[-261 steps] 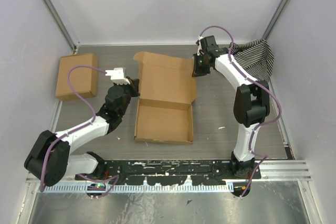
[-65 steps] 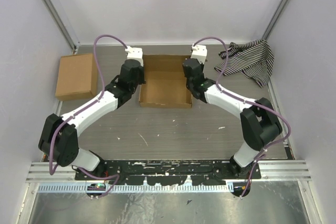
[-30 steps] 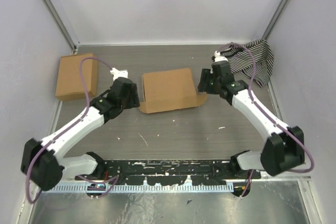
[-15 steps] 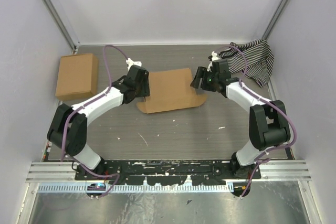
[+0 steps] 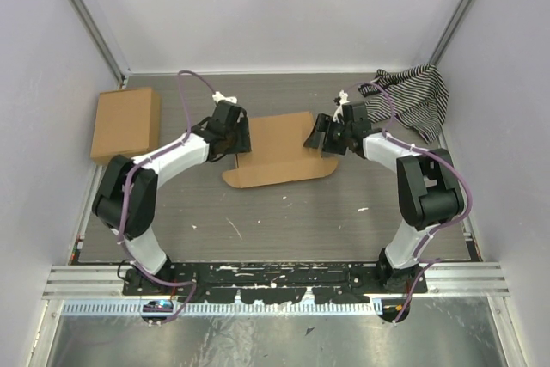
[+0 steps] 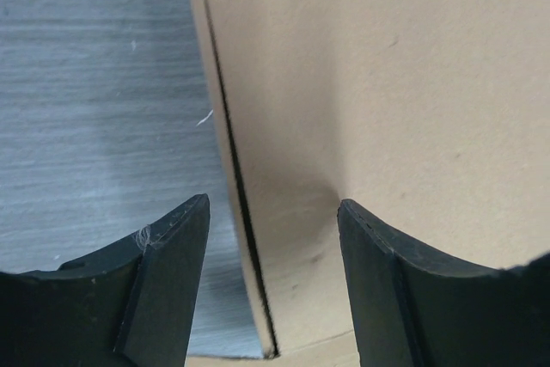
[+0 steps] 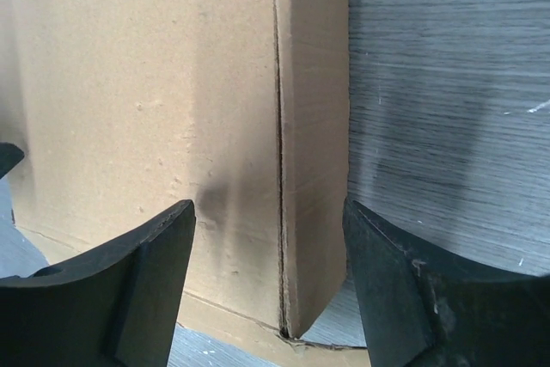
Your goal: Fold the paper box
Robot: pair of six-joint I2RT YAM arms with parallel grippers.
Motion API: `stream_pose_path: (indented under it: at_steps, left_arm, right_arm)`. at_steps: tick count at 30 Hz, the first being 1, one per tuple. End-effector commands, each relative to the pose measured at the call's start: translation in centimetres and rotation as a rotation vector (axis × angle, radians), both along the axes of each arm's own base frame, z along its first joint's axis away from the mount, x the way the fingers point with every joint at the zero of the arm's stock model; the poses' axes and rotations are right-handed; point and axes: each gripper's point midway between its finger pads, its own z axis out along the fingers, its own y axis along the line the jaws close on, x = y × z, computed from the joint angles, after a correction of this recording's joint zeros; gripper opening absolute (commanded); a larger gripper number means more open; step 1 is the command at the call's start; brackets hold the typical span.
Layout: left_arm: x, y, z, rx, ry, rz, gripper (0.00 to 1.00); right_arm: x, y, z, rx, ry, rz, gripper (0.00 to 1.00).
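Observation:
The paper box (image 5: pixel 277 145) lies lid-down and shallow in the middle of the table, with a front flap sticking out along its near edge. My left gripper (image 5: pixel 241 140) is at the box's left end. In the left wrist view that gripper (image 6: pixel 273 242) stands open astride the left edge, where a narrow side flap (image 6: pixel 225 178) shows a dark gap beside the lid. My right gripper (image 5: pixel 317 136) is at the right end. In the right wrist view this gripper (image 7: pixel 268 255) stands open around the right side flap (image 7: pixel 314 126). Neither pair of fingers presses the cardboard.
A squarer brown cardboard box (image 5: pixel 126 124) sits at the back left near the wall. A black-and-white striped cloth (image 5: pixel 412 99) is bunched in the back right corner. Walls close in on three sides, and a metal rail (image 5: pixel 275 277) runs along the front.
Both grippers have moved in from the sides to the box's two ends. The right jaws have spread wider. The box has shifted slightly and stays closed.

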Motion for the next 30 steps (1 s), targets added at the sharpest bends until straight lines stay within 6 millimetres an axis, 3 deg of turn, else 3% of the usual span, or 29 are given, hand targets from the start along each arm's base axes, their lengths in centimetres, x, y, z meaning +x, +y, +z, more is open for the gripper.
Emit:
stream_pose_path:
  at_steps: [1,9,14,18,23,27,30]
  left_arm:
    - [2.5,-1.9,2.1,-0.052,-0.052,-0.030,0.68]
    - [6.1,-3.6,4.3,-0.098,-0.082,-0.059,0.68]
    - [7.4,-4.1,4.5,-0.121,-0.060,-0.062,0.67]
    - [6.2,-1.4,5.4,-0.056,-0.072,0.007,0.66]
    - [2.6,2.0,4.3,0.008,-0.021,0.103,0.67]
    - [0.8,2.1,2.6,-0.020,0.024,0.109,0.67]
    - [0.6,1.4,1.0,-0.046,0.056,0.092,0.66]
  right_arm:
    - [1.9,1.4,3.0,0.065,-0.092,0.008,0.74]
    - [3.5,1.9,4.7,0.091,-0.110,-0.028,0.74]
    - [4.2,2.1,4.8,0.091,-0.100,-0.055,0.74]
    - [4.4,0.7,4.1,0.012,-0.086,-0.105,0.74]
    - [4.0,0.4,3.4,-0.027,-0.073,-0.090,0.74]
    - [3.5,0.5,3.1,-0.039,-0.071,-0.066,0.75]
    - [3.1,0.9,2.8,-0.039,-0.060,-0.041,0.74]
